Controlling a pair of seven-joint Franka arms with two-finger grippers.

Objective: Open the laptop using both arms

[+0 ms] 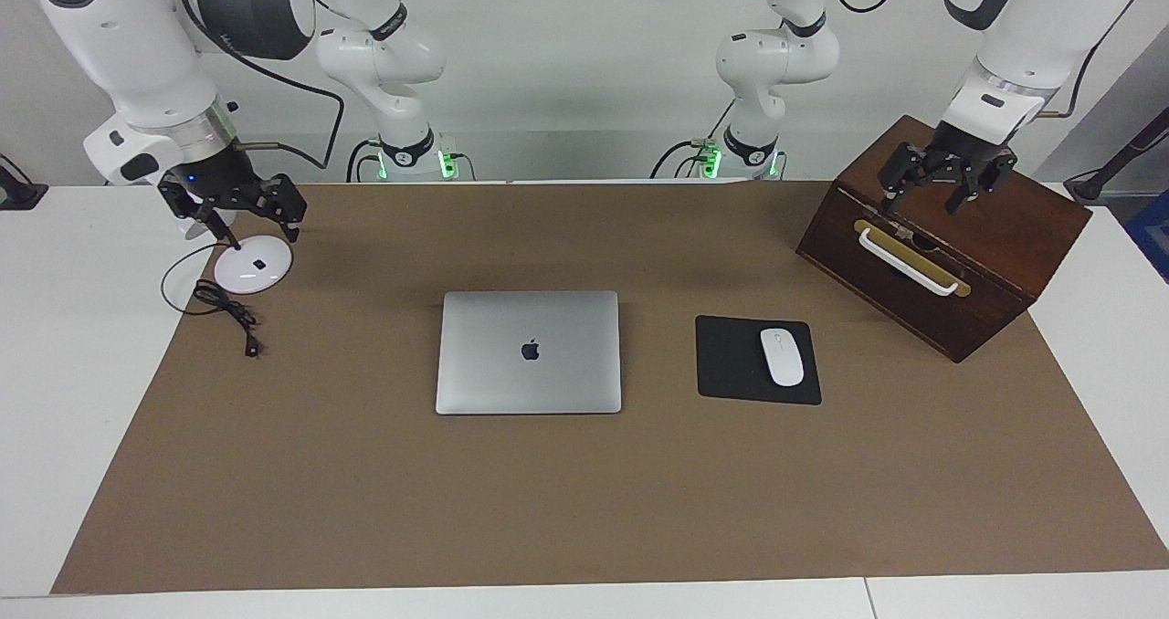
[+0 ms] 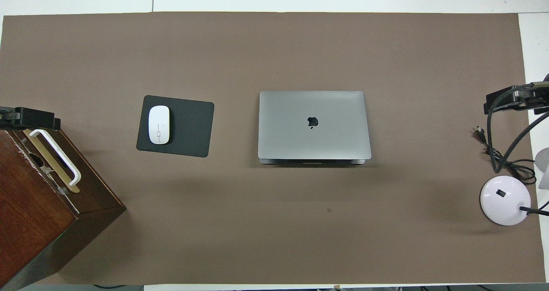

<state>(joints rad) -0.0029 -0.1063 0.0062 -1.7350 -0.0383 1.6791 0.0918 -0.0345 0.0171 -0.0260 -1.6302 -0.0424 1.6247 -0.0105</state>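
The silver-grey laptop (image 1: 528, 352) lies shut and flat in the middle of the brown mat, apple logo up; it also shows in the overhead view (image 2: 314, 125). My left gripper (image 1: 924, 201) hangs open and empty in the air over the wooden box at the left arm's end of the table; its tip shows in the overhead view (image 2: 30, 118). My right gripper (image 1: 248, 222) hangs open and empty over the table near the white lamp base at the right arm's end, also in the overhead view (image 2: 514, 98). Both grippers are well apart from the laptop.
A black mousepad (image 1: 731, 363) with a white mouse (image 1: 782, 356) lies beside the laptop toward the left arm's end. A dark wooden box (image 1: 995, 226) with a white handle (image 1: 907, 263) stands there too. A white lamp base (image 1: 253, 264) and black cable (image 1: 228, 313) are at the right arm's end.
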